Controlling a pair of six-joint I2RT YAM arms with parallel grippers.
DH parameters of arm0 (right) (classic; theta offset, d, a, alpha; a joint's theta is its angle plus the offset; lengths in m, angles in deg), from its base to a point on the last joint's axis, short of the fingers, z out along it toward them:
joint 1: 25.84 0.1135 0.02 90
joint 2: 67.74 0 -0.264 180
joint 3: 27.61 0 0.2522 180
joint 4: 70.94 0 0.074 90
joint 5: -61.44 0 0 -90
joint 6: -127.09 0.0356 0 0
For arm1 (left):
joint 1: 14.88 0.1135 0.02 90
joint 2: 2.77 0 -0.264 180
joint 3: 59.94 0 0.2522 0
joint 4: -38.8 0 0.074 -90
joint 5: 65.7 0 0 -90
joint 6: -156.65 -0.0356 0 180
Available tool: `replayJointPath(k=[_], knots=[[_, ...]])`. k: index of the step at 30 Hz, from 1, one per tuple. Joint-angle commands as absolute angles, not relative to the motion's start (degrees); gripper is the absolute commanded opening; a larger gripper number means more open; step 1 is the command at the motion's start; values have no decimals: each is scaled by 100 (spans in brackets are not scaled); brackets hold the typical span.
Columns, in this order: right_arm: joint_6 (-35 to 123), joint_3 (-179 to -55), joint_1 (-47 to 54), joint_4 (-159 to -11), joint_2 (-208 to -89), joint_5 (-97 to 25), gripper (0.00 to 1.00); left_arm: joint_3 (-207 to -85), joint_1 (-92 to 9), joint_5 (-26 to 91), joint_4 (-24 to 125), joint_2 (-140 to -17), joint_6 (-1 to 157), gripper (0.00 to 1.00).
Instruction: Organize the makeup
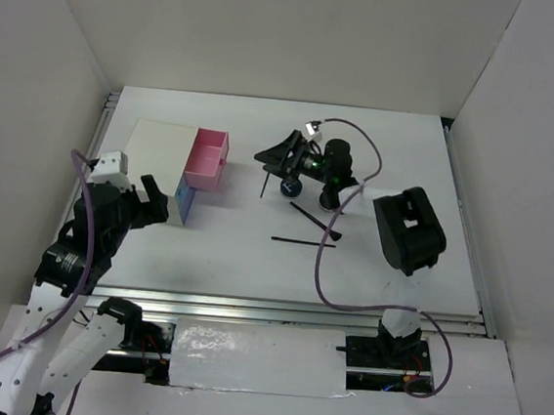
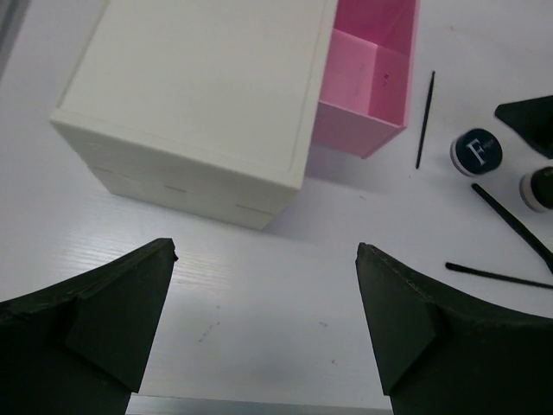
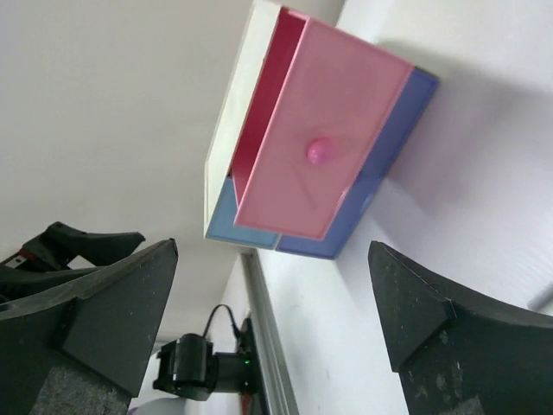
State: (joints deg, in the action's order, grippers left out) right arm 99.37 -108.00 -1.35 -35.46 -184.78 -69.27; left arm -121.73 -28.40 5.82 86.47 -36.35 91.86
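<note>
Bright, even overhead light; soft shadows, little glare.
Flat white tabletop point(image 1: 252, 264) was near washed out in the top view. Cream rectangular plastic box point(image 2: 190, 95) and pink plastic drawer point(image 2: 367, 86) threw soft grey shadows. Black fingers point(image 2: 95, 337) of the left gripper point(image 2: 266, 255) were soft, close to lens. Crinkled white tape strip point(image 1: 257, 361) showed faint sheen. Right wrist background was hazy.

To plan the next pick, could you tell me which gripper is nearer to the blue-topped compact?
Right. The right gripper is just beside the blue-topped compact; the left gripper is well away, by the white box.
</note>
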Motion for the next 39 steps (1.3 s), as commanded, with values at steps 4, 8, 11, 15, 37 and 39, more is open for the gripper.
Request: replayJointPath(k=[4, 8, 11, 15, 37, 39], knots=[[8140, -10149, -334, -6434, -15929, -5566, 100, -12282, -2824, 2277, 7806, -4590, 9072, 99], [7752, -9781, -334, -8631, -14608, -4282, 100, -12528, -3069, 2650, 7287, -5408, 9319, 99], [7559, -9360, -343, -9197, -13562, -4025, 100, -13072, -3596, 2421, 7216, -6199, 9363, 99], [7312, -9112, -387, -9988, -12515, -3876, 100, -14081, -4379, 1631, 7242, -7227, 9311, 99], [7075, -8505, -413, -12125, -9139, -4367, 100, -18056, -5302, 1288, 7145, -12598, 8493, 100], [7057, -8488, -405, -12161, -9095, -4420, 100, -18259, -5320, 1165, 7216, -12896, 8519, 99]])
